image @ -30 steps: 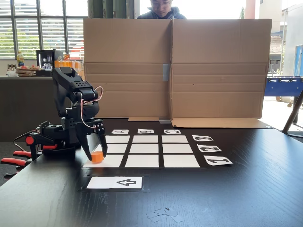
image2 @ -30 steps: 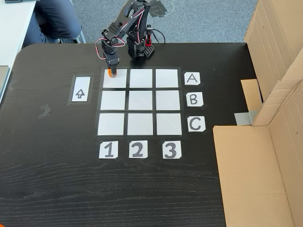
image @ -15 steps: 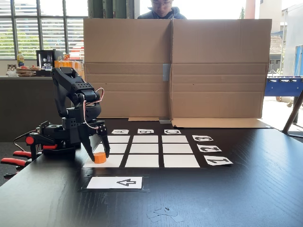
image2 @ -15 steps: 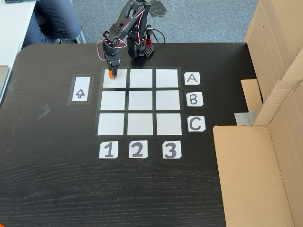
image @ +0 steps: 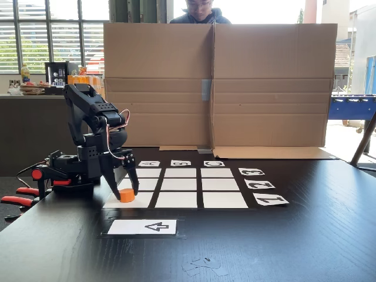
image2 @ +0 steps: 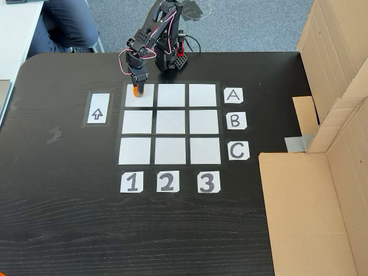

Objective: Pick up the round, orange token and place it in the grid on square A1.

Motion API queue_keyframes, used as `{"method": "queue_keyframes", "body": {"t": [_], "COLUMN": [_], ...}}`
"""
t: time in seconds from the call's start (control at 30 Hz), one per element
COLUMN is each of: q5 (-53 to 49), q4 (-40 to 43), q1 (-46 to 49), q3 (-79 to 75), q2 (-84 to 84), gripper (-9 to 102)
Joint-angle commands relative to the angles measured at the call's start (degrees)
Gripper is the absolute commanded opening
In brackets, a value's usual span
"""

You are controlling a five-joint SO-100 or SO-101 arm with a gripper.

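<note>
Dark wood-grain worktop, daylight from windows behind, tall cardboard screen along the far edge in a fixed view; a person is partly visible above it.

Token: orange, resting on square A1, the corner cell of the grid in line with the "A" card and the "1" card. In a fixed view from above the token sits toward the left half of that cell, mostly hidden under the arm's end.

Gripper: pointing down over the token, one black finger on each side of it, tips at or near the paper. The fingers bracket the token closely, but whether they press on it or stand just clear cannot be told from either view. In a fixed view from above the gripper overlaps the cell's upper left part.

Arm base stands just beyond the grid's "A" row, on the worktop edge; red clamps hold it there.

Arrow card: white, black arrow, lying just beside the grid on the side next to column 1, apart from it.
</note>
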Motion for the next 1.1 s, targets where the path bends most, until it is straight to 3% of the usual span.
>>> {"method": "queue_keyframes", "body": {"t": [0.0,0.23,1.07], "q5": [0.53,0.35,0.44], "q4": [0.0,0.0,-0.18], "q1": [-0.79,0.0,5.36], "q3": [0.7,0.62,-5.27], "q2": [-0.97,-1.23,2.37], "gripper": [11,32,40]}}
